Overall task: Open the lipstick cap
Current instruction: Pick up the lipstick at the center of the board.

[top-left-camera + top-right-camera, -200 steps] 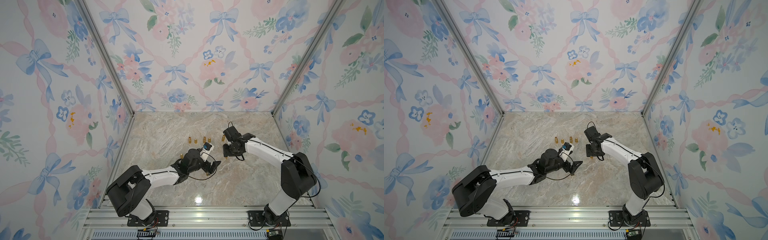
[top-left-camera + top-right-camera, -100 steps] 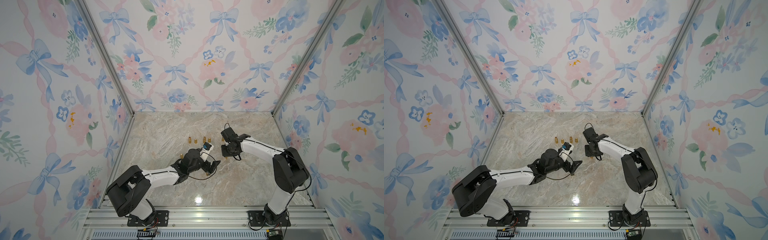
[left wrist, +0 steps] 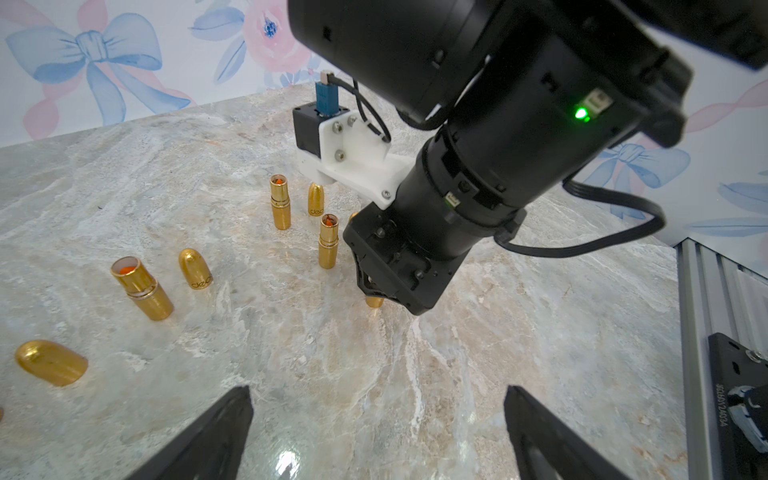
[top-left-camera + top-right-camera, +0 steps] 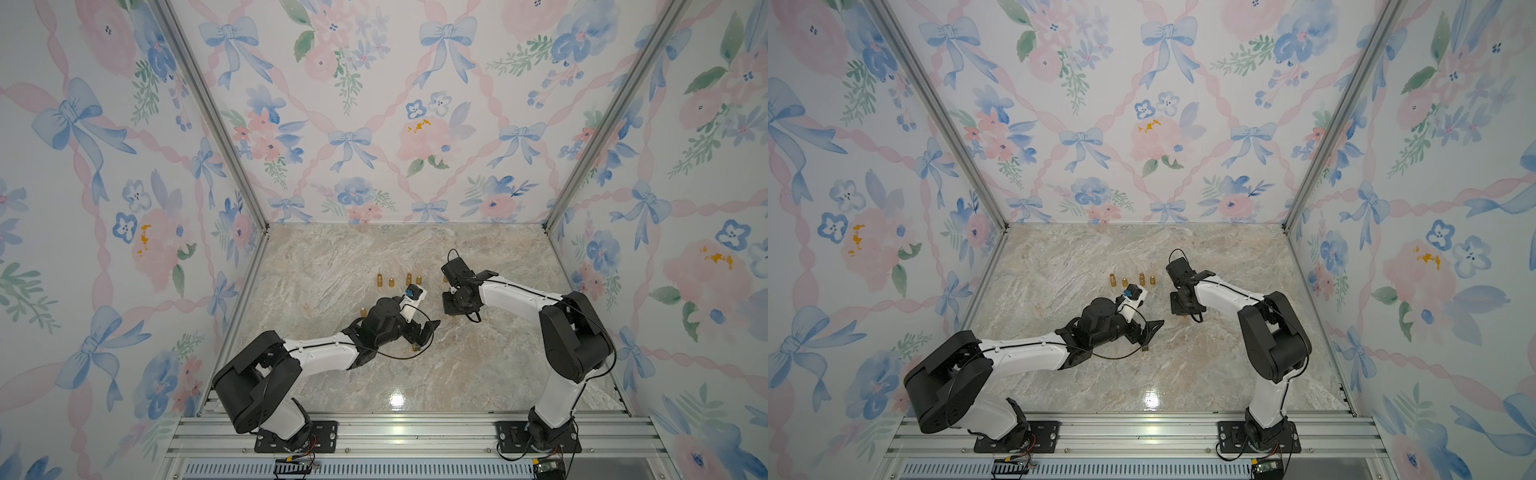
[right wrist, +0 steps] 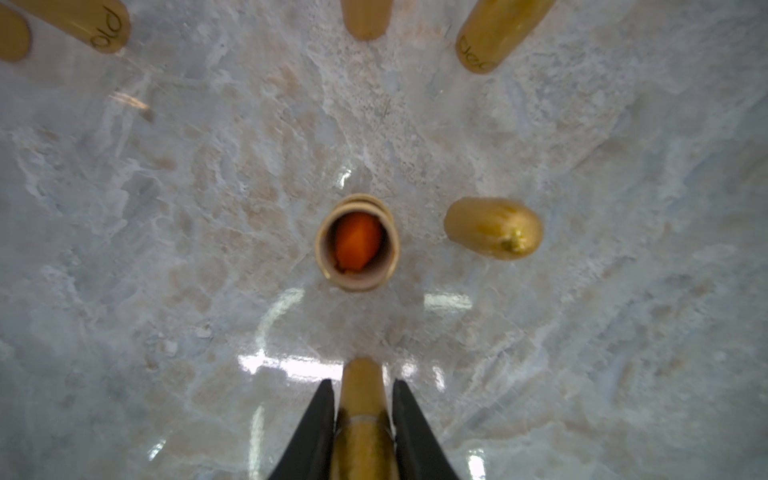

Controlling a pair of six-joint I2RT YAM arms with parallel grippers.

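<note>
At the front rail (image 4: 399,428) both arm bases sit as they did a second ago. Just beyond, over the marble table (image 4: 457,374), the left gripper (image 3: 376,392) hangs spread as wide as it goes and holds nothing; it has not moved. A little further in, the right gripper (image 5: 363,380) points straight down, its black fingers (image 5: 316,432) drawn in against both sides of a gold lipstick (image 5: 361,370) that stands upright on the marble between the two arms. A second ago those fingers stood clearly further apart; they have since narrowed onto it. A seam across the lipstick lies between the fingers, and its top end is out of sight, so whether the cap is on cannot be told for sure. In the left wrist view only its foot shows under the gripper. The right arm's elbow (image 4: 575,338) has swung in toward the middle, while the gripper itself has barely shifted. Just past the lipstick stands an open tube (image 5: 357,243) with orange inside, and a loose cap (image 5: 492,228) stands upright beside it. Further back, toward the rear wall (image 4: 395,145), a loose row of more gold pieces (image 4: 409,279) stands, none touching, all where they were before. In the left wrist view these read as open tubes with orange inside and rounded caps, all upright, one standing apart from the rest
</note>
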